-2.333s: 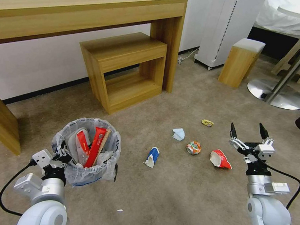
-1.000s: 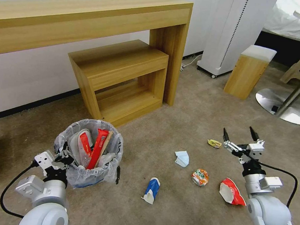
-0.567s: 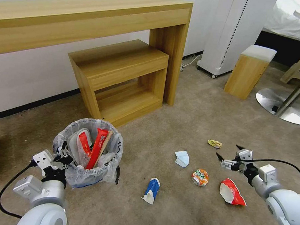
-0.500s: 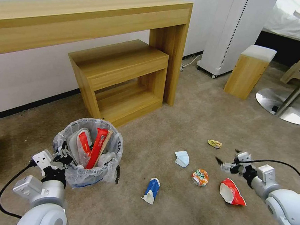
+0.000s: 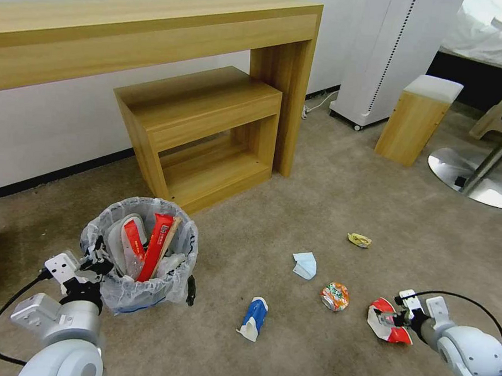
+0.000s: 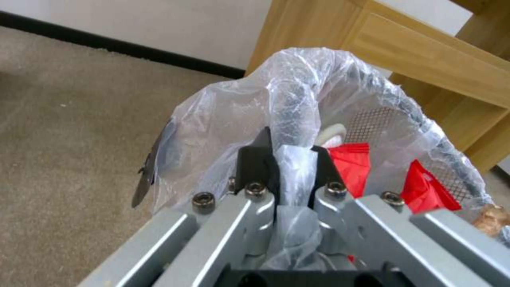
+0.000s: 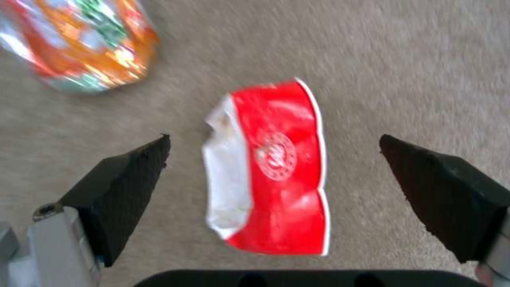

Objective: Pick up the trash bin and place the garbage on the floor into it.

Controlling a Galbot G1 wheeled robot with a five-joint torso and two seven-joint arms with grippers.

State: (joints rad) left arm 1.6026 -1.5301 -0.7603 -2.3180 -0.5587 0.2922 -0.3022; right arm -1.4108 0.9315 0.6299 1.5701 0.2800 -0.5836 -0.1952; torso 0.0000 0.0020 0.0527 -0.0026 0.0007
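The trash bin (image 5: 139, 261), black with a crinkled whitish bag over its rim, hangs just above the floor (image 5: 317, 196) at the left. Inside it are a white slipper, red wrappers and a wooden stick. My left gripper (image 5: 96, 260) is shut on the bag-covered near rim (image 6: 293, 159). My right gripper (image 5: 389, 319) is low over the flattened red-white cup (image 5: 398, 336). Its open fingers straddle the cup (image 7: 271, 171), one on each side (image 7: 273, 139). More garbage lies on the carpet: a crushed can (image 5: 335, 296) (image 7: 79, 44), a blue-white cup (image 5: 253, 318), a pale blue scrap (image 5: 305, 265) and a yellow wrapper (image 5: 359, 240).
A low wooden shelf unit (image 5: 201, 130) under a long wooden desk (image 5: 158, 34) stands behind the bin. At the back right are a white appliance (image 5: 395, 50), a small wooden stool (image 5: 417, 117) and a round metal stand base (image 5: 478, 181).
The camera drove forward early on. Since then my right arm has tipped forward and dropped to the red-white cup, fingers still open. The held bin has shifted slightly left.
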